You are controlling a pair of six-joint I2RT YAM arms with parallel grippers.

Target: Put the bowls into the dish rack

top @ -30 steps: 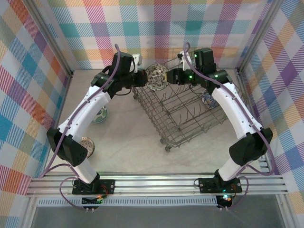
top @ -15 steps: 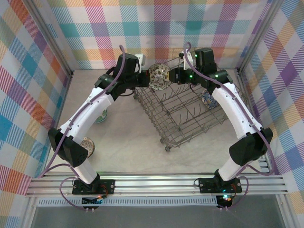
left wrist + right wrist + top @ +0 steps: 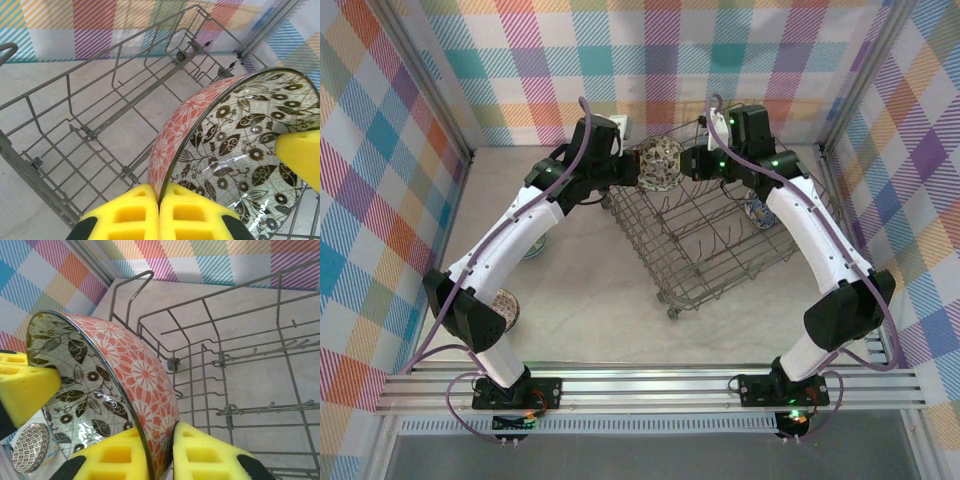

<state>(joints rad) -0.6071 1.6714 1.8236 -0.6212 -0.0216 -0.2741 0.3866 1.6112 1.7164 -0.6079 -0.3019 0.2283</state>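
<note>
A bowl (image 3: 658, 163), red-orange flowers outside and brown leaves inside, hangs on edge over the far corner of the dish rack (image 3: 710, 240). My left gripper (image 3: 632, 170) is shut on its rim from the left; in the left wrist view its pads (image 3: 160, 192) pinch the rim of the bowl (image 3: 240, 135). My right gripper (image 3: 685, 163) holds the opposite rim. Seen from the right wrist, the right gripper (image 3: 159, 432) has one pad on each side of the wall of the bowl (image 3: 135, 375). The rack's wires (image 3: 100, 100) lie below.
A blue-white bowl (image 3: 757, 210) sits in the rack's right side under the right arm. A green bowl (image 3: 532, 245) and a tan-brown bowl (image 3: 505, 308) lie on the table by the left arm. One of them (image 3: 31, 447) shows behind the held bowl.
The left gripper carried the bowl to the right, up to the right gripper. The right gripper's jaws closed onto the bowl's far rim.
</note>
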